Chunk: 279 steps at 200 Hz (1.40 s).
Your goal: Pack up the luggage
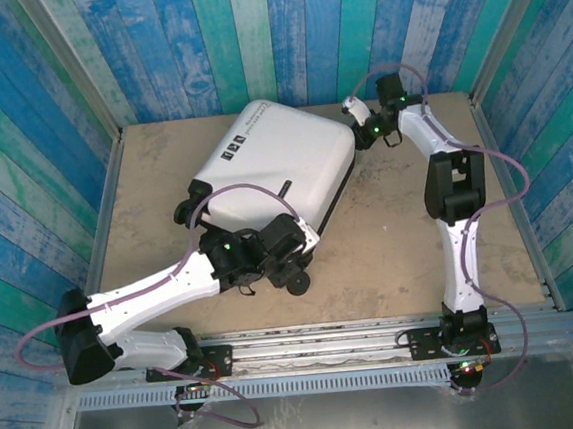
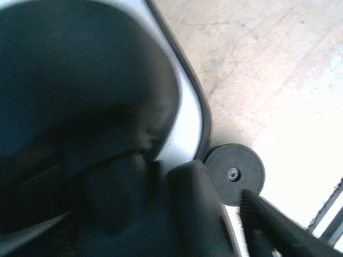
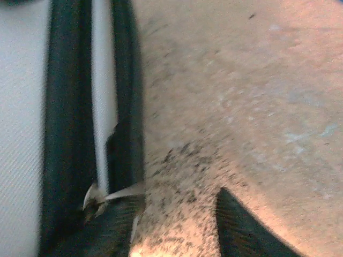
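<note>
The luggage (image 1: 272,161) lies closed and flat on the table (image 1: 400,255), shell up. My left gripper (image 1: 291,242) hangs over its near wheel corner, one wheel (image 2: 236,172) just beside my finger (image 2: 273,227). My right gripper (image 1: 365,132) is at its far right corner, close to the zipper seam, where a pale zipper pull (image 3: 102,195) sticks out.

Both grippers are opening. The left wrist view is mostly dark blur, and the right wrist view is smeared and blurs my fingertips.

I judge two risks. My right fingers could snag that pull when they back away, and my left arm could drag the luggage by its corner. How far round the zip is done up is hidden.
</note>
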Tool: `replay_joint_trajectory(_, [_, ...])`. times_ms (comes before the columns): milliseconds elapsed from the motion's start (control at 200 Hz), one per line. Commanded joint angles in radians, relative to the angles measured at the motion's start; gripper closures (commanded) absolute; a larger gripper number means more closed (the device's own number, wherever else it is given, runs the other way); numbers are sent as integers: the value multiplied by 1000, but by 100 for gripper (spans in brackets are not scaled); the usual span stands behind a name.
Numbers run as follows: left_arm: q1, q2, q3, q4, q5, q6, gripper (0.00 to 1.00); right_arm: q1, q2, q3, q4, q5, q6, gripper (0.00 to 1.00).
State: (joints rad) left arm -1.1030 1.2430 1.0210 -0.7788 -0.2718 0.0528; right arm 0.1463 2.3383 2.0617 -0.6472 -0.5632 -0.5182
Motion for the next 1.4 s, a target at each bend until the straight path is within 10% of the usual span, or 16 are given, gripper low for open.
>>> replay_joint_trajectory(0, [-23, -37, 27, 57, -78, 32, 20, 10, -4, 64, 52, 72, 156, 48])
replay_joint_trajectory(100, [-22, -77, 71, 22, -125, -105, 4, -9, -19, 84, 50, 86, 237, 51])
replay_joint_trajectory(235, [-23, -148, 124, -66, -200, -386, 6, -11, -28, 109, 48, 50, 281, 55])
replay_joint_trajectory(411, [-23, -336, 44, -304, -456, -1086, 59, 4, -3, 168, 0, -18, 286, 58])
replay_joint_trajectory(466, [-21, -387, -10, -488, -508, -1420, 62, 9, 7, 186, -19, -37, 278, 59])
replay_joint_trajectory(536, [-5, -432, -77, -546, -502, -1534, 63, 16, 12, 192, -36, -62, 267, 61])
replay_joint_trajectory(676, [88, -391, -139, -426, -436, -1435, 62, 27, -7, 159, -58, -97, 224, 62])
replay_joint_trajectory(961, [638, -149, -217, 88, -13, -887, 65, 33, -93, 6, -96, -141, 129, 63])
replay_joint_trajectory(1392, [754, 667, 600, 42, 213, -424, 56, 168, -407, -385, -87, -242, -164, 62])
